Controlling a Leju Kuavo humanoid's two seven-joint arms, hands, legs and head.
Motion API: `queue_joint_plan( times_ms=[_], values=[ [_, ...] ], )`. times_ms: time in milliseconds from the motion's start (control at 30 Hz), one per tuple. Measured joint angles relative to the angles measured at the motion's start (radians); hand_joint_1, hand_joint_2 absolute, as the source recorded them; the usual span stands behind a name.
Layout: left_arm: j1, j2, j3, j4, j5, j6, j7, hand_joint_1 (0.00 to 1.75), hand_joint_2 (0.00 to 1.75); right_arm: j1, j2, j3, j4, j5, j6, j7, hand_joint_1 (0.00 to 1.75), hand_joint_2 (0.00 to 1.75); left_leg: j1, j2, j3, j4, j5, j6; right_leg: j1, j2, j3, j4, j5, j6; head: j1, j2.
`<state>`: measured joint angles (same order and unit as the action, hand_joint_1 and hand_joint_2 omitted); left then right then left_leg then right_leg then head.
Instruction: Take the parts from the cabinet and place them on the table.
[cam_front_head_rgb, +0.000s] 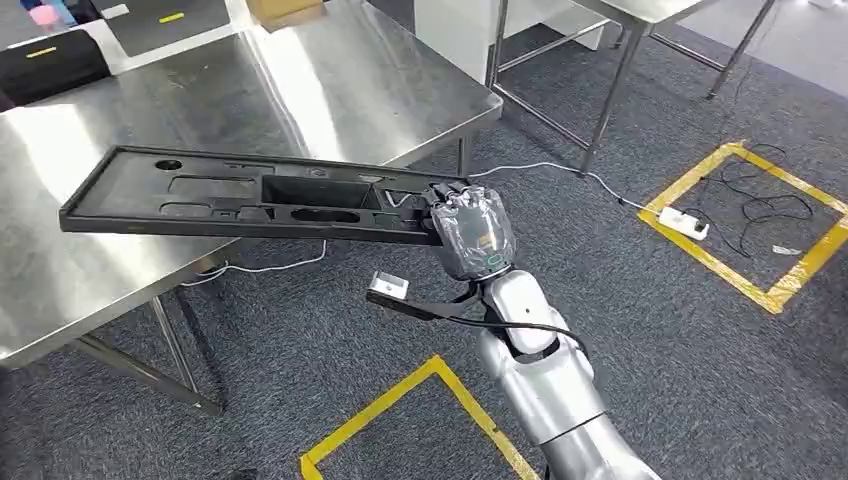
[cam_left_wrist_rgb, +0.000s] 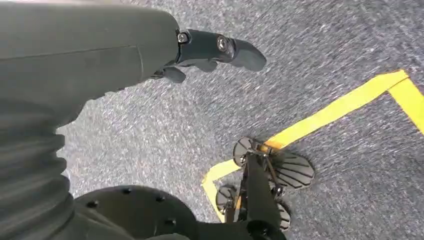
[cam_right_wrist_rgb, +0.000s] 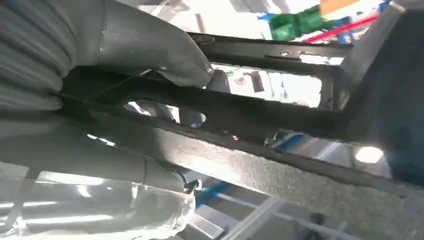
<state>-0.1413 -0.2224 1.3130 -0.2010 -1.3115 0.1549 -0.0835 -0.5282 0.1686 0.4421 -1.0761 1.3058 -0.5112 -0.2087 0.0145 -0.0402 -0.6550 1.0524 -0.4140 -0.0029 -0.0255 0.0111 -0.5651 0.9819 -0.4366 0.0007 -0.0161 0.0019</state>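
Observation:
A long black plastic part (cam_front_head_rgb: 240, 198) with several cut-outs hangs level over the steel table (cam_front_head_rgb: 330, 90). My right hand (cam_front_head_rgb: 468, 228) grips its right end, out past the table's front corner. In the right wrist view the thumb (cam_right_wrist_rgb: 150, 47) lies along one side of the part's black frame (cam_right_wrist_rgb: 260, 120) and the fingers (cam_right_wrist_rgb: 95, 165) along the other. My left hand (cam_left_wrist_rgb: 200, 55) hangs over the grey carpet with its dark fingers slightly curled and nothing in them.
Black trays (cam_front_head_rgb: 45, 55) and a cardboard box (cam_front_head_rgb: 285, 10) sit at the table's far edge. A second steel table (cam_front_head_rgb: 640, 10) stands behind. Yellow floor tape (cam_front_head_rgb: 745, 225) frames a white power strip (cam_front_head_rgb: 684, 222) and cables; another taped square (cam_front_head_rgb: 400, 410) lies near me.

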Motion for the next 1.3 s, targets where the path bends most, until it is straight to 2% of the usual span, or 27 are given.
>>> queue_joint_plan(
  times_ms=[67,133,167,233,267,300,333,433,467,500,533,600,633,667,700,767,800,867,933,967,1000,1067,1133,1167,1200,1267,1300],
  values=[
    [-0.003,0.000,0.000,0.000,0.000,0.000,0.000,0.00,1.75,0.001,-0.002,-0.001,0.001,-0.001,0.000,0.000,1.71,1.75,0.005,0.034,-0.075,0.159,-0.078,-0.007,0.009,-0.021,0.000,0.000,-0.003,-0.013,-0.002,0.000],
    [-0.002,0.000,0.000,0.000,0.000,0.000,0.000,0.00,1.75,0.002,-0.002,-0.002,0.003,-0.001,0.001,0.000,1.71,1.75,0.006,0.037,-0.129,0.268,-0.113,-0.009,0.015,-0.045,-0.001,0.000,-0.005,-0.017,-0.002,0.000],
    [-0.002,0.000,0.000,0.000,0.000,-0.001,0.000,0.00,1.75,0.001,-0.002,-0.002,0.004,-0.001,0.002,0.000,1.71,1.75,0.006,0.037,-0.123,0.257,-0.096,-0.007,0.017,-0.056,0.000,0.000,-0.006,-0.018,-0.003,0.000],
    [-0.002,0.000,0.000,0.000,0.000,-0.002,0.000,0.00,1.75,0.001,-0.002,-0.002,0.004,-0.001,0.002,-0.001,1.71,1.75,0.003,0.049,-0.041,0.106,-0.019,0.006,0.024,-0.078,0.004,0.000,-0.009,-0.020,-0.002,0.000],
    [-0.002,0.001,0.000,0.000,0.000,-0.002,0.000,0.00,1.75,-0.001,0.000,-0.002,0.004,-0.001,0.002,-0.001,1.71,1.75,-0.004,0.082,0.012,0.016,0.014,0.019,0.026,-0.087,0.008,0.000,-0.010,-0.022,-0.003,0.000],
    [-0.005,0.003,0.000,0.000,0.000,-0.002,0.000,0.00,1.75,-0.002,0.001,-0.002,0.003,-0.001,0.002,-0.002,1.71,1.75,-0.021,0.146,0.038,-0.034,0.004,0.035,0.027,-0.096,0.009,0.000,-0.013,-0.019,-0.001,0.000],
    [-0.007,0.003,0.000,0.000,0.000,-0.001,0.000,0.00,1.75,-0.005,-0.001,-0.003,0.004,-0.002,0.002,-0.002,1.71,1.75,-0.025,0.133,0.037,-0.037,0.007,0.039,0.037,-0.105,0.007,0.000,-0.015,-0.015,-0.001,0.000],
    [-0.006,0.003,0.000,0.000,0.000,0.000,0.000,0.00,1.75,-0.007,0.004,-0.003,0.004,-0.003,0.002,-0.002,1.71,1.75,-0.029,0.093,0.031,-0.045,0.013,0.051,0.038,-0.142,0.015,-0.006,-0.017,-0.006,-0.005,0.000],
    [-0.005,0.002,0.000,0.000,0.000,0.000,0.000,0.00,1.75,-0.008,0.006,-0.004,0.003,-0.003,0.002,-0.002,1.71,1.75,-0.010,0.081,0.048,-0.067,0.027,0.055,0.041,-0.117,0.002,0.006,-0.026,0.001,-0.002,0.000],
    [-0.006,-0.001,0.000,0.000,0.000,0.000,0.000,0.00,1.75,-0.010,0.007,-0.004,0.003,-0.002,0.002,-0.002,1.71,1.75,-0.013,0.068,0.051,-0.074,0.032,0.059,0.035,-0.064,-0.006,0.037,-0.041,0.001,-0.001,0.000],
    [-0.010,-0.001,0.000,0.000,-0.002,0.000,0.000,0.00,1.75,-0.011,0.003,-0.004,0.003,-0.003,0.002,-0.002,1.71,1.75,-0.012,0.056,0.049,-0.074,0.034,0.064,0.031,-0.030,-0.040,0.111,-0.075,-0.005,-0.001,0.000],
    [-0.012,-0.002,0.000,0.000,-0.009,-0.005,0.000,0.00,1.75,-0.005,-0.007,-0.006,0.006,-0.002,0.002,-0.002,1.71,1.75,-0.012,0.022,0.046,-0.074,0.035,0.063,0.024,-0.015,-0.122,0.274,-0.135,-0.007,0.007,0.000],
    [-0.012,-0.002,0.000,0.000,-0.010,-0.006,0.000,0.00,1.75,-0.002,-0.008,-0.006,0.007,-0.002,0.002,-0.002,1.71,1.75,-0.012,0.007,0.045,-0.073,0.036,0.062,0.022,-0.015,-0.149,0.323,-0.145,-0.001,0.006,0.000],
    [-0.011,-0.002,0.000,0.000,-0.011,-0.006,0.000,0.00,1.75,0.002,-0.010,-0.006,0.007,0.000,0.002,-0.002,1.71,1.75,-0.011,-0.008,0.045,-0.073,0.037,0.060,0.018,-0.015,-0.151,0.319,-0.136,0.007,0.007,0.000],
    [-0.011,-0.002,0.000,0.000,-0.011,-0.006,0.001,0.00,1.75,0.002,-0.011,-0.006,0.007,0.002,0.002,-0.001,1.71,1.75,-0.010,-0.025,0.045,-0.072,0.038,0.058,0.014,-0.014,-0.127,0.264,-0.106,0.021,0.007,0.000],
    [-0.012,-0.003,0.000,0.000,-0.012,-0.006,0.003,0.00,1.75,0.001,-0.011,-0.006,0.007,0.002,0.002,0.000,1.71,1.75,-0.006,-0.054,0.044,-0.064,0.036,0.050,0.002,0.010,-0.032,0.062,-0.024,0.046,0.008,0.000],
    [-0.012,-0.003,0.000,0.000,-0.012,-0.006,0.004,0.00,1.75,0.001,-0.011,-0.006,0.007,0.002,0.002,0.000,1.71,1.75,-0.006,-0.062,0.038,-0.059,0.034,0.043,-0.007,0.054,-0.011,0.006,-0.011,0.047,0.009,0.000],
    [-0.011,-0.002,0.000,0.000,-0.012,-0.006,0.006,0.00,1.75,0.001,-0.008,-0.006,0.006,0.001,0.002,0.000,1.71,1.75,-0.010,-0.075,0.027,-0.055,0.035,0.031,0.002,0.040,-0.006,0.006,-0.006,0.024,0.007,0.000],
    [-0.006,-0.002,0.000,0.000,-0.012,-0.006,0.006,0.00,1.75,0.000,-0.003,-0.006,0.006,0.002,0.003,0.000,1.71,1.75,-0.003,-0.088,0.023,-0.057,0.039,0.018,0.007,0.029,-0.007,0.007,-0.003,0.011,0.008,0.000],
    [-0.005,0.001,0.000,0.000,-0.012,-0.005,0.006,0.00,1.75,-0.001,0.002,-0.006,0.006,0.002,0.004,0.001,1.71,1.75,0.000,-0.083,0.018,-0.049,0.034,0.015,-0.006,0.017,-0.006,0.002,0.002,0.003,0.008,0.000],
    [-0.005,0.000,0.000,0.000,-0.012,-0.005,0.007,0.00,1.75,-0.001,0.005,-0.006,0.006,0.002,0.006,0.001,1.71,1.75,-0.005,-0.025,0.008,-0.023,0.017,0.011,-0.003,0.012,-0.004,0.001,0.001,-0.002,0.005,0.000],
    [-0.006,0.000,0.000,0.000,-0.012,-0.006,0.008,0.00,1.75,-0.001,0.008,-0.006,0.005,0.002,0.007,0.001,1.71,1.75,0.001,0.031,-0.058,0.116,-0.061,0.000,0.003,-0.009,-0.001,0.001,-0.003,-0.015,-0.006,0.000],
    [-0.006,0.000,0.000,0.000,-0.010,-0.006,0.008,0.00,1.75,0.001,0.008,-0.006,0.006,0.002,0.011,0.001,1.71,1.75,0.005,0.037,-0.132,0.262,-0.114,-0.006,0.010,-0.034,-0.001,0.002,-0.007,-0.020,-0.007,0.000],
    [-0.005,0.000,0.000,0.000,-0.010,-0.006,0.008,0.00,1.75,0.002,0.008,-0.006,0.006,0.002,0.011,0.001,1.71,1.75,0.006,0.037,-0.140,0.274,-0.107,-0.006,0.011,-0.046,0.000,0.002,-0.008,-0.021,-0.006,0.000],
    [-0.004,0.000,0.000,0.000,-0.009,-0.006,0.008,0.00,1.75,0.002,0.009,-0.006,0.006,0.003,0.012,0.001,1.71,1.75,0.006,0.038,-0.124,0.240,-0.081,-0.005,0.013,-0.057,0.001,0.002,-0.010,-0.022,-0.007,0.000],
    [-0.004,0.001,0.000,0.000,-0.009,-0.005,0.008,0.00,1.75,0.000,0.012,-0.006,0.006,0.004,0.012,0.001,1.71,1.75,0.004,0.062,-0.022,0.053,0.008,0.008,0.018,-0.079,0.010,0.002,-0.016,-0.023,-0.007,0.000],
    [-0.004,0.002,0.000,0.000,-0.009,-0.005,0.007,0.00,1.75,-0.002,0.014,-0.006,0.006,0.004,0.012,0.001,1.71,1.75,-0.007,0.117,0.024,-0.032,0.024,0.019,0.020,-0.086,0.015,0.001,-0.019,-0.021,-0.007,0.000]
  ],
)
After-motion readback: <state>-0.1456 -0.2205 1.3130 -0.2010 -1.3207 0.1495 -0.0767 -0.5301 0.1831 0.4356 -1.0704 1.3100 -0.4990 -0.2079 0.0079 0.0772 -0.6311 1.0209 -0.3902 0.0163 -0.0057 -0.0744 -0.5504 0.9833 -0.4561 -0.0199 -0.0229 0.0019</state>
